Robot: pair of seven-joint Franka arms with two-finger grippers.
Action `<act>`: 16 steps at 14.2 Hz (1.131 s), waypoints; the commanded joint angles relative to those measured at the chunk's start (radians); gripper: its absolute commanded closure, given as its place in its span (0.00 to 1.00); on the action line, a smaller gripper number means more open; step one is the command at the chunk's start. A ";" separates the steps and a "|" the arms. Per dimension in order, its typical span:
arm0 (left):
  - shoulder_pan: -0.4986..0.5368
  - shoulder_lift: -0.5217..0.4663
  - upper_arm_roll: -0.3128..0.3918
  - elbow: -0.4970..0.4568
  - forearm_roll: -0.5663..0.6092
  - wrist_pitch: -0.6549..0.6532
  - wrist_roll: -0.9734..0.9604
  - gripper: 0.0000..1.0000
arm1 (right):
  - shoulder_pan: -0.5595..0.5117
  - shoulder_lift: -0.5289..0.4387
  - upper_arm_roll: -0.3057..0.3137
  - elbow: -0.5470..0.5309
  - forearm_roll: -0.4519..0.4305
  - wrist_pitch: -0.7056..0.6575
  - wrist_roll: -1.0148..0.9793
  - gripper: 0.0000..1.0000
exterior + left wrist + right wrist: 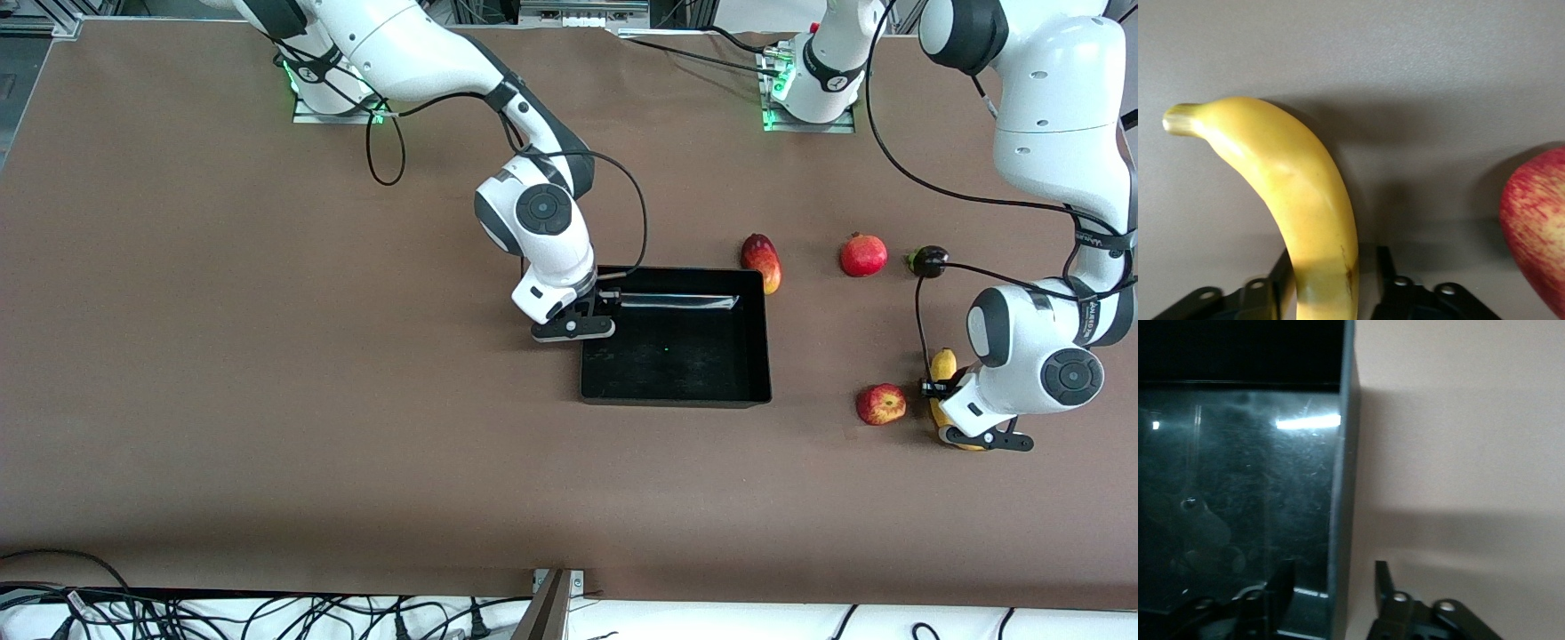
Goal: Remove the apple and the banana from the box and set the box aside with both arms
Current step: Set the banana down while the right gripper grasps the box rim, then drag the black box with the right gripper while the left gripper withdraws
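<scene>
Now, both fruits lie out on the table (267, 356): the apple (881, 404) just beside the banana (942, 364), toward the left arm's end, well apart from the empty box (676, 391). Left gripper (989, 439) sits low at the banana, one finger (1386, 263) on each side of it; they are opening, letting it go. Right gripper (574, 329) straddles the box wall toward the right arm's end, fingers (1383, 581) spread on either side, not yet pressing. For a clean slide, the right fingers should probably clamp the wall squarely while the left arm takes the facing wall, so that both pull evenly without tilting.
</scene>
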 commanded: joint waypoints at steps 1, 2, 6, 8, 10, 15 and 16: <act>-0.009 -0.059 0.000 0.001 0.027 -0.068 -0.019 0.00 | 0.012 0.014 -0.014 0.029 -0.013 -0.005 0.018 1.00; -0.009 -0.088 0.000 0.005 0.027 -0.119 -0.016 0.00 | 0.012 0.013 -0.014 0.025 -0.013 -0.007 0.015 1.00; -0.018 -0.218 -0.002 0.008 0.005 -0.292 -0.009 0.00 | -0.001 -0.016 -0.014 0.018 -0.013 -0.019 0.000 1.00; -0.046 -0.292 0.002 0.010 -0.031 -0.395 -0.016 0.00 | -0.005 -0.068 -0.036 0.012 -0.013 -0.092 -0.011 1.00; -0.060 -0.378 0.002 0.010 -0.059 -0.491 -0.016 0.00 | -0.014 -0.160 -0.086 -0.005 0.001 -0.247 -0.068 1.00; -0.124 -0.591 0.011 0.008 -0.093 -0.667 -0.088 0.00 | -0.184 -0.398 -0.132 -0.207 0.030 -0.346 -0.229 1.00; -0.141 -0.631 0.012 0.007 -0.093 -0.685 -0.123 0.00 | -0.231 -0.442 -0.137 -0.258 0.032 -0.344 -0.271 1.00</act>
